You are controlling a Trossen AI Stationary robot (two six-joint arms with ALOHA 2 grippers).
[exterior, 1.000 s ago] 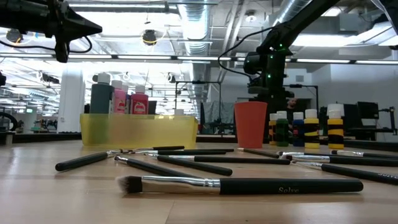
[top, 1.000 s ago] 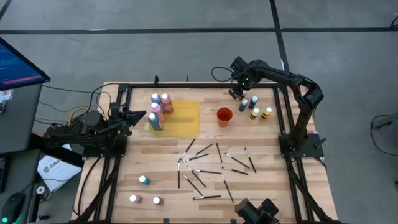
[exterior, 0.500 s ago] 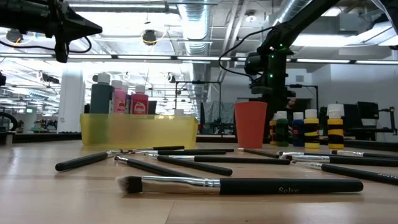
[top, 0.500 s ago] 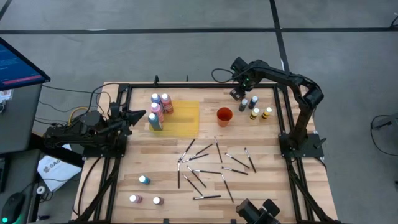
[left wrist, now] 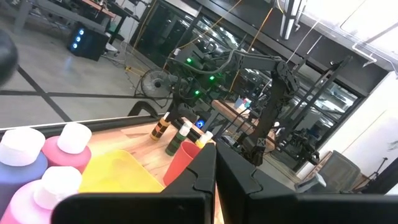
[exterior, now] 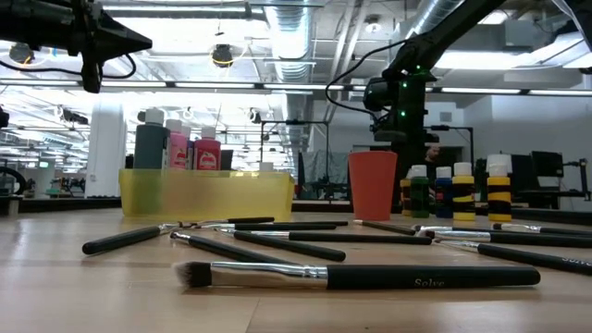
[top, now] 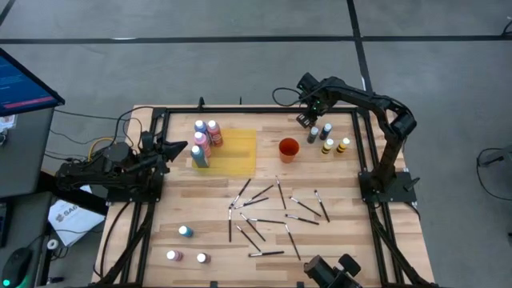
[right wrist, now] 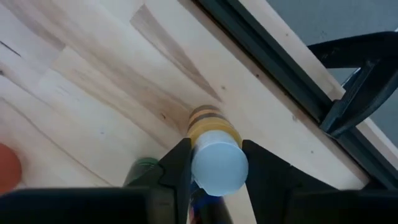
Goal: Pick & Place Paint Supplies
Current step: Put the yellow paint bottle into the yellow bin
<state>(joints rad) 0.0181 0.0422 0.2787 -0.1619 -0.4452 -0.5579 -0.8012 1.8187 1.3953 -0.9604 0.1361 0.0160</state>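
My right gripper (top: 306,120) hangs over the table's far right corner, pointing down, its fingers shut on a yellow bottle with dark bands (right wrist: 208,124). More small bottles (top: 328,140) stand beside it, next to the orange cup (top: 288,149). Pink and blue bottles (top: 203,138) stand at the left end of the yellow tray (top: 236,152). Thin dark brushes (top: 268,212) lie scattered on the wood. My left gripper (left wrist: 215,180) is shut, held level above the table's left edge. My right gripper pinches the yellow bottle's pale cap (right wrist: 219,168) between its two fingers (right wrist: 178,167), one on each side. The fingers come from above, pointing down. The bottle stands upright with its base on the table.
Three loose bottles (top: 186,231) stand near the table's front left. The black frame rail (right wrist: 280,68) runs along the far edge, close behind the held bottle. Bare wood lies between the tray and the brushes.
My right gripper has stayed in place over the far right bottles while its fingers have drawn together around the bottle's cap. The bottle has kept its place on the table.
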